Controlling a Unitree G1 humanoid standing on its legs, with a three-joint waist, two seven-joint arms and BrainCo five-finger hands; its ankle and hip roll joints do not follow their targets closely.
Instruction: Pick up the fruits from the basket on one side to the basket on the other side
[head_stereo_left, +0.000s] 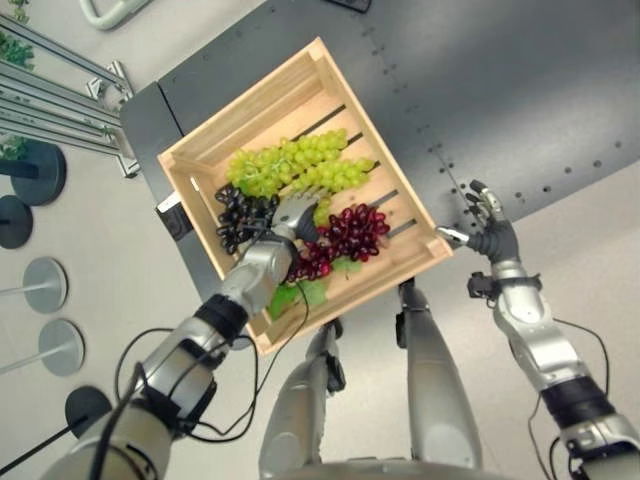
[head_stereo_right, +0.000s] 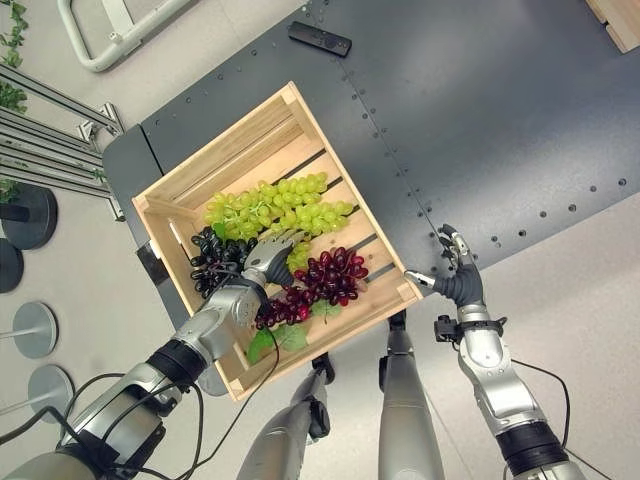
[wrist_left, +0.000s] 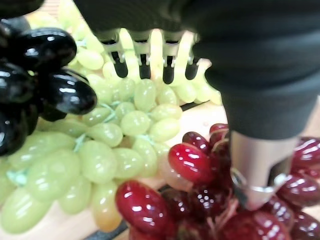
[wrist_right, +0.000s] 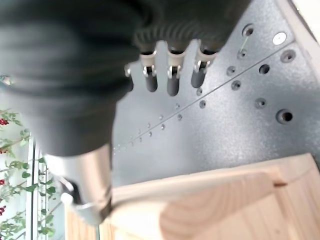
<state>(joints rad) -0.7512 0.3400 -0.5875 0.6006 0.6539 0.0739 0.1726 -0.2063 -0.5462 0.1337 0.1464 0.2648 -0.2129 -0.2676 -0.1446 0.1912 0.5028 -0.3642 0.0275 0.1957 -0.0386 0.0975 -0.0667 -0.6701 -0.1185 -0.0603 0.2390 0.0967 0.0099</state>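
A wooden slatted crate (head_stereo_left: 262, 108) stands at the left end of the dark table (head_stereo_left: 500, 90). It holds a green grape bunch (head_stereo_left: 290, 165), a black bunch (head_stereo_left: 240, 215) and a red bunch (head_stereo_left: 352, 232) with green leaves. My left hand (head_stereo_left: 292, 213) reaches into the crate between the three bunches. Its fingers (wrist_left: 145, 62) are straight above the green grapes (wrist_left: 115, 145), and its thumb (wrist_left: 255, 165) is down among the red grapes (wrist_left: 190, 165). My right hand (head_stereo_left: 490, 235) is open with fingers spread at the crate's near right corner (wrist_right: 210, 200), its thumb at the wood.
A black remote (head_stereo_right: 320, 38) lies on the table beyond the crate. The corner of a second wooden crate (head_stereo_right: 615, 20) shows at the table's far right. A metal rack (head_stereo_left: 60, 100) and round stand bases (head_stereo_left: 45, 285) are on the floor to the left.
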